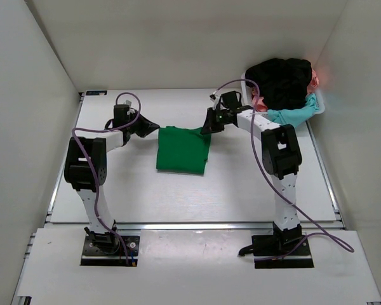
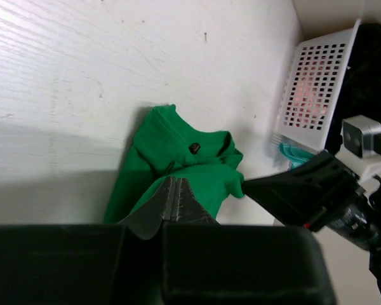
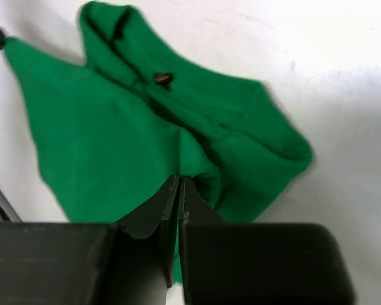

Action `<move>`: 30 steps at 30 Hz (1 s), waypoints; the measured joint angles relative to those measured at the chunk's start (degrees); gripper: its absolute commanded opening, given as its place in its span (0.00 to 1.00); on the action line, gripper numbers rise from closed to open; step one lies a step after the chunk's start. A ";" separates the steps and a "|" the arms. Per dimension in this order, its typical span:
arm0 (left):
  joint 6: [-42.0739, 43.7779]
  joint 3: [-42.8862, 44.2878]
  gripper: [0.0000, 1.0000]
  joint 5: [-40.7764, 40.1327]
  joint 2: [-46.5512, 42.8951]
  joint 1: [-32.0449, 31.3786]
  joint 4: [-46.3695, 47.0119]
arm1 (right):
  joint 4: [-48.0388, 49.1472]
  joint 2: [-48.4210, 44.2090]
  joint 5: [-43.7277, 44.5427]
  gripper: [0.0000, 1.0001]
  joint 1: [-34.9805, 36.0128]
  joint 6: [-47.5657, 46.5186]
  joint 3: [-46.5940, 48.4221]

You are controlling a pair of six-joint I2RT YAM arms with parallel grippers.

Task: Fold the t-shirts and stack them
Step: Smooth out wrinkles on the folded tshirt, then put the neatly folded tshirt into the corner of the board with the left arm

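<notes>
A bright green t-shirt (image 1: pixel 183 151) lies partly folded in the middle of the table, its collar end toward the back wall. My left gripper (image 1: pixel 157 128) is shut on its far left corner, and the left wrist view shows the fingertips (image 2: pixel 174 181) pinched on green cloth (image 2: pixel 178 152). My right gripper (image 1: pixel 205 129) is shut on the far right corner; in the right wrist view its tips (image 3: pixel 180 181) bite a fold of the green shirt (image 3: pixel 101 140). More t-shirts, black (image 1: pixel 282 79), pink (image 1: pixel 259 101) and light teal (image 1: pixel 298 114), are heaped at the back right.
The heap sits in a white plastic basket (image 1: pixel 320 105) in the back right corner, its lattice wall (image 2: pixel 314 76) close behind my right arm. White walls close in the table at the back and on both sides.
</notes>
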 measured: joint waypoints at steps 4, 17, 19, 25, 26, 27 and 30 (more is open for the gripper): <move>-0.81 0.42 0.00 0.74 -0.02 -0.13 0.33 | 1.09 -7.56 1.01 0.00 -0.72 0.44 -5.57; -0.26 10.73 0.66 3.10 3.82 -1.55 1.36 | 0.42 -10.78 13.94 0.38 -5.86 4.13 -4.61; 1.38 10.84 0.65 3.37 4.66 -1.95 -0.13 | -0.55 -8.79 15.32 0.43 -6.32 3.82 -3.17; 11.63 16.44 0.68 1.92 9.40 -5.57 -11.41 | -2.23 -9.01 17.59 0.44 -6.16 2.62 -4.35; 13.20 17.44 0.67 1.36 10.21 -6.51 -13.05 | -2.29 -9.64 17.73 0.43 -6.16 2.64 -5.14; 14.49 18.25 0.68 0.87 10.82 -7.34 -14.49 | -2.34 -10.23 17.79 0.43 -6.14 2.64 -5.77; 18.71 22.69 0.65 -1.03 13.33 -10.19 -20.81 | -2.21 -13.75 17.84 0.43 -6.32 2.69 -9.27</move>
